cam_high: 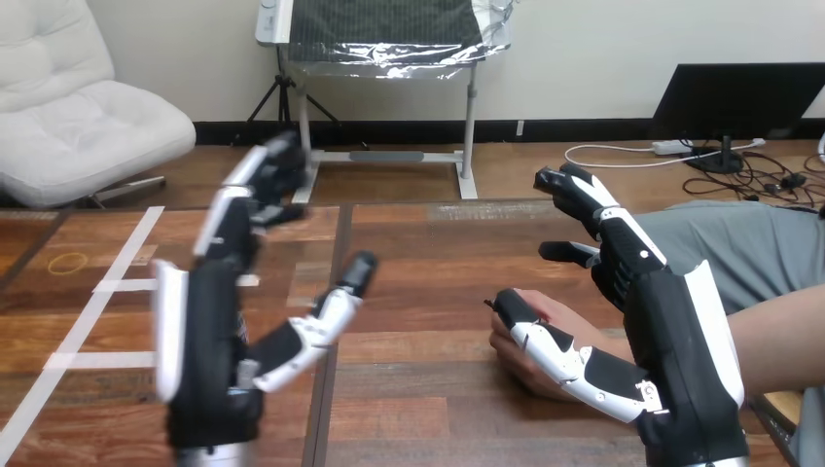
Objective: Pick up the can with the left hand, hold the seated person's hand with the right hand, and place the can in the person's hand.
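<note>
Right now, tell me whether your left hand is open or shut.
Open: the left hand has straight fingers, thumb spread, holding nothing.

Left hand (209,350), right hand (671,350): black bodies, white back shells, black-and-white jointed fingers (226,219).
</note>
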Tool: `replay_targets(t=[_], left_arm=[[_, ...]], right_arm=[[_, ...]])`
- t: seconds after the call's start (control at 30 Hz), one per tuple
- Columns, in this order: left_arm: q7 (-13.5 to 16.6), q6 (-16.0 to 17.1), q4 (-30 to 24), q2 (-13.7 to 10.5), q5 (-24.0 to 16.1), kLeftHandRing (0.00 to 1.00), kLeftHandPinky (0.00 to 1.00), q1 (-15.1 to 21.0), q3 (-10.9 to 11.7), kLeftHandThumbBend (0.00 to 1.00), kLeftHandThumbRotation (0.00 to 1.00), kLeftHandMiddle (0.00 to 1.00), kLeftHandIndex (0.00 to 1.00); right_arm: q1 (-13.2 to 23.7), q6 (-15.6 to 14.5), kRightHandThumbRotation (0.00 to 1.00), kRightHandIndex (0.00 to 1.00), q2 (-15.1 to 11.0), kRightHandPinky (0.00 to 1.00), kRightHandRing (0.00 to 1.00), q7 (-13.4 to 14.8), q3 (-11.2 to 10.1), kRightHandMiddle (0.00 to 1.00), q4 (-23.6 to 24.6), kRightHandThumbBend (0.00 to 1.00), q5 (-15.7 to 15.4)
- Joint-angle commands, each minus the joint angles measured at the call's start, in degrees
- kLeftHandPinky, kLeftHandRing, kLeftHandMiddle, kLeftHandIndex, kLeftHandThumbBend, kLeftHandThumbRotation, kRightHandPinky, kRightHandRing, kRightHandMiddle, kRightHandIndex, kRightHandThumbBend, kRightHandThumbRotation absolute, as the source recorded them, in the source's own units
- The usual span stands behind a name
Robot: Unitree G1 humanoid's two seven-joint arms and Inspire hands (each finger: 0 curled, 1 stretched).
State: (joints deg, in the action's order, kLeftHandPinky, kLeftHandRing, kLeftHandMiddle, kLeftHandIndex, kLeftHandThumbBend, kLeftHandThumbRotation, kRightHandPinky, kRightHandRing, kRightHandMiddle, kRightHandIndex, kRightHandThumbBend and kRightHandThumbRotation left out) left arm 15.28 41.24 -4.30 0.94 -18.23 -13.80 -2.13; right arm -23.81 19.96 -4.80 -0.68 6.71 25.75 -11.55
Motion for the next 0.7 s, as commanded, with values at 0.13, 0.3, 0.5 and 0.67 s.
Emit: replay_targets(t=[0.13,0.3,0.5,0.67], left_arm=[[4.0,-1.1,0.5,-1.0,-2.3,0.84,0.8,4.1,5.4,0.58,0.09,0.85,0.84],[5.0,-1.7,2.6,-2.4,-2.1,0.85,0.81,5.2,7.1,0.59,0.12,0.86,0.85],[5.7,-4.4,4.6,-3.6,-2.1,0.87,0.85,6.0,9.0,0.63,0.19,0.87,0.86],[6.4,-4.6,7.9,-5.2,-1.8,0.89,0.89,7.3,10.2,0.66,0.23,0.89,0.87]], right_arm=[[3.5,-0.1,0.0,0.84,0.0,0.74,0.92,0.1,-0.5,0.94,0.0,0.51,-0.1],[3.7,0.1,0.0,0.84,-0.2,0.74,0.91,0.0,-0.6,0.94,-0.2,0.51,0.0],[3.8,0.0,0.0,0.83,-0.3,0.74,0.91,0.0,-0.7,0.94,-0.2,0.51,-0.3],[3.9,-0.2,0.0,0.83,-0.4,0.74,0.91,0.0,-0.8,0.94,-0.2,0.51,-0.4]])
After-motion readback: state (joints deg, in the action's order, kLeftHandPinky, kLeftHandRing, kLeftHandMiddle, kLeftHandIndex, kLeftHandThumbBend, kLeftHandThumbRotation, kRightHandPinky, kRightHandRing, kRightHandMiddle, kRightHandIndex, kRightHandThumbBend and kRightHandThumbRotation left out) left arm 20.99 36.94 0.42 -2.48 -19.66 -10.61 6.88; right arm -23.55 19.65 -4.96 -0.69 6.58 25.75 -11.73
